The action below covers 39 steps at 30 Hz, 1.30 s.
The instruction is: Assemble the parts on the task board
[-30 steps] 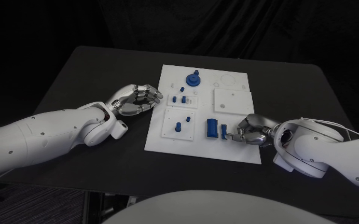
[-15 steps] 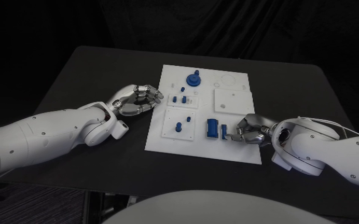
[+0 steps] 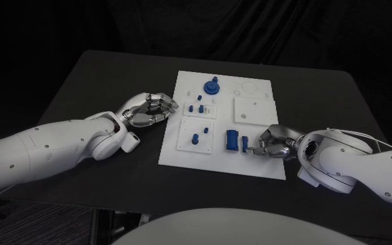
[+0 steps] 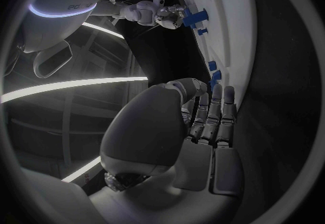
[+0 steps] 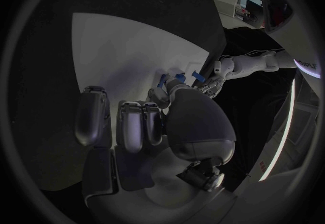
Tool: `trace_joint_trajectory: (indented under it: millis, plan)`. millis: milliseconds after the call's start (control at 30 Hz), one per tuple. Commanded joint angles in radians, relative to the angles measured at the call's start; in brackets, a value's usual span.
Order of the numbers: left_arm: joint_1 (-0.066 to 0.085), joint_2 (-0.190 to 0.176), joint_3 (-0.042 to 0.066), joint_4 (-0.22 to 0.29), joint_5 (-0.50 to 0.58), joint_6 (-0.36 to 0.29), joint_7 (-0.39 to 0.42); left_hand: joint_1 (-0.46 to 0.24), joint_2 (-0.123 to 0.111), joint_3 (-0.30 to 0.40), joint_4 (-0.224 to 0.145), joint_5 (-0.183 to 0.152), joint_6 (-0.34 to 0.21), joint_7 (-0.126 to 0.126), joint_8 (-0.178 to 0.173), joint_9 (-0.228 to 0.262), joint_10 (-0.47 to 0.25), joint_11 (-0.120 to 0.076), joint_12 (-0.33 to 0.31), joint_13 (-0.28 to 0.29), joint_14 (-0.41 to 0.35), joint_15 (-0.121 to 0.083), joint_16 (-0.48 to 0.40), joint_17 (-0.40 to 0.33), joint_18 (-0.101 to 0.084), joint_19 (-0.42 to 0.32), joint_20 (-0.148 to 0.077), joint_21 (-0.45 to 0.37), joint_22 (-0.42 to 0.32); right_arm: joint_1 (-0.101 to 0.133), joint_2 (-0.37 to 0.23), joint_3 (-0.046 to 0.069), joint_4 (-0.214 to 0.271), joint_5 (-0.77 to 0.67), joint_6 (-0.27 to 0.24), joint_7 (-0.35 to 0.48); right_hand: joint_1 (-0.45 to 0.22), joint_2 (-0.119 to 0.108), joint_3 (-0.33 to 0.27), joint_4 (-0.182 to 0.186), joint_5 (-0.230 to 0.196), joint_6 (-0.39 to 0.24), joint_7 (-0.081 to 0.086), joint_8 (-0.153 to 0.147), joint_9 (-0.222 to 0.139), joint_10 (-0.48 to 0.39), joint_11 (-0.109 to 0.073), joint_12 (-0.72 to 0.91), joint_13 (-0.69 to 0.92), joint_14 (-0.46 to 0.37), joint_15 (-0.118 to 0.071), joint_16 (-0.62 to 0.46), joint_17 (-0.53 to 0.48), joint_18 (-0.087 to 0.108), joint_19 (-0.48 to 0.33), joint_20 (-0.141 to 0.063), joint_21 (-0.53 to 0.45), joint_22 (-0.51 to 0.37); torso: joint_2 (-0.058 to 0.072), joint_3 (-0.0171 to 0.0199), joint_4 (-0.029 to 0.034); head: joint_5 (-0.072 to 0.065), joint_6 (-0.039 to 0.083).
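Black table (image 3: pixel 98 80) w/ white task board (image 3: pixel 257 165) flat at centre.

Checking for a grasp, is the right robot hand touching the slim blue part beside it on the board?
Cannot tell. In the head view the right robot hand sits right against the slim blue part on the task board, but no contact or gap shows plainly.

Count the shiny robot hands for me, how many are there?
2. The left hand is held curled above the black table beside the white board's left edge; the right hand is at the board's near right part, beside blue parts.
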State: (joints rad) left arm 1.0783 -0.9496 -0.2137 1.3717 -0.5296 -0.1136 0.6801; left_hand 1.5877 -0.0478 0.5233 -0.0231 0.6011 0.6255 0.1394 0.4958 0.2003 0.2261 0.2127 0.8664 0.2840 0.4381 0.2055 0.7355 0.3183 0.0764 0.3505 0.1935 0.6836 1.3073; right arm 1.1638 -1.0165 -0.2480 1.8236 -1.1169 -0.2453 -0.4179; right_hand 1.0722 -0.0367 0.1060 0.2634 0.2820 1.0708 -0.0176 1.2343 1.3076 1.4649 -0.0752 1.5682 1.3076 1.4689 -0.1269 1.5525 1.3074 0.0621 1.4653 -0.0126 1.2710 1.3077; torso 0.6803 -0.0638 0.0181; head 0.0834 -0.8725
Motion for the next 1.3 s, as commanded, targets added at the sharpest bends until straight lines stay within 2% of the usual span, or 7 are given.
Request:
trace_joint_trajectory:
  millis: [33,500,700,767,867,967,1300]
  plan:
    - [-0.002,-0.009,0.001,0.017,0.001,-0.027,0.048,-0.001,0.0,-0.003,-0.008,0.013,0.004,0.002,0.005,-0.001,0.005,0.01,-0.003,-0.002,0.002,0.007,0.008,-0.001,-0.011,-0.003,0.005,0.008,0.026,-0.002,-0.022,0.001,0.023,-0.025,-0.124,0.079,-0.036,0.006,-0.021,0.023,-0.001,-0.011,-0.002,-0.01,0.107,0.106,-0.006,0.003,0.263,0.091,-0.006,0.005,0.207,-0.002,0.013,-0.005,0.017,0.184,0.0,-0.0003,-0.0006,0.002,0.0]
    - [0.004,-0.031,0.002,0.037,-0.009,-0.178,0.169,-0.023,-0.047,-0.054,-0.044,0.184,0.032,-0.018,0.01,-0.004,0.026,-0.035,0.01,-0.008,-0.09,-0.051,-0.013,-0.021,0.011,-0.053,-0.032,-0.013,0.004,0.083,-0.075,0.003,0.043,-0.131,-0.288,0.255,-0.05,0.051,-0.027,0.011,0.002,0.004,-0.001,0.007,0.121,0.106,-0.006,0.003,0.263,0.097,-0.005,0.012,0.238,-0.014,0.03,-0.005,0.075,0.2,-0.004,0.0011,-0.0027,-0.023,0.0]
    - [0.012,0.004,0.002,-0.025,-0.061,-0.211,0.2,-0.214,-0.061,0.023,-0.032,0.072,0.017,-0.025,0.001,-0.013,-0.075,-0.106,-0.027,-0.095,-0.251,-0.108,-0.121,-0.123,0.054,-0.17,-0.03,-0.31,-0.201,0.099,-0.061,0.002,0.005,-0.188,-0.319,0.275,-0.039,0.053,-0.024,0.005,0.002,0.0,-0.001,0.006,0.121,0.106,-0.005,0.003,0.263,0.097,-0.004,0.012,0.238,-0.014,0.031,-0.005,0.077,0.2,-0.022,0.0055,-0.0088,-0.031,0.0]
    - [0.013,0.021,0.002,-0.049,-0.046,-0.2,0.204,-0.291,-0.073,0.038,0.042,-0.049,0.009,-0.031,-0.008,-0.021,-0.1,-0.112,-0.036,-0.143,-0.283,-0.118,-0.193,-0.18,0.077,-0.167,-0.012,-0.396,-0.28,0.1,-0.052,0.002,-0.016,-0.189,-0.332,0.285,-0.037,0.055,-0.023,0.005,0.002,0.0,-0.001,0.007,0.122,0.106,-0.005,0.003,0.263,0.097,-0.004,0.012,0.236,-0.014,0.03,-0.004,0.077,0.2,-0.029,0.0071,-0.0112,-0.031,0.0]
    - [0.014,0.05,0.002,-0.081,0.005,-0.174,0.208,-0.32,-0.139,-0.053,0.317,-0.047,0.006,-0.042,-0.038,-0.057,-0.149,-0.133,-0.064,-0.212,-0.362,-0.136,-0.4,-0.265,0.102,-0.205,-0.011,-0.499,-0.371,0.102,-0.039,0.002,-0.049,-0.174,-0.357,0.307,-0.037,0.055,-0.023,0.005,0.002,0.003,-0.001,0.009,0.122,0.106,-0.005,0.003,0.263,0.097,-0.004,0.012,0.236,-0.014,0.031,-0.004,0.079,0.2,-0.042,0.0109,-0.0136,-0.035,0.0]
    - [0.015,0.095,0.002,-0.121,0.082,-0.127,0.213,-0.448,-0.027,-0.19,0.312,-0.059,-0.034,-0.045,-0.085,-0.089,-0.204,-0.146,-0.234,-0.232,-0.414,-0.15,-0.553,-0.293,0.105,-0.301,-0.023,-0.623,-0.702,0.102,-0.028,0.002,-0.087,-0.14,-0.385,0.339,-0.031,0.057,-0.021,0.001,0.002,0.009,0.0,0.014,0.125,0.106,-0.005,0.003,0.263,0.097,-0.004,0.012,0.237,-0.014,0.031,-0.004,0.079,0.2,-0.055,0.017,-0.0173,-0.038,0.0]
    - [0.015,0.191,0.002,-0.174,0.351,0.009,0.208,-0.424,0.078,-0.431,0.315,-0.056,-0.032,-0.048,-0.153,-0.128,-0.206,-0.15,-0.422,-0.241,-0.427,-0.152,-0.665,-0.304,0.099,-0.277,-0.035,-0.64,-0.809,0.096,0.011,0.001,-0.185,0.082,-0.499,0.533,-0.02,0.063,-0.018,-0.004,0.002,-0.012,0.003,0.01,0.124,0.106,-0.002,0.003,0.263,0.096,-0.002,0.011,0.233,-0.015,0.03,-0.003,0.081,0.201,-0.087,0.0453,-0.0349,-0.04,0.0]
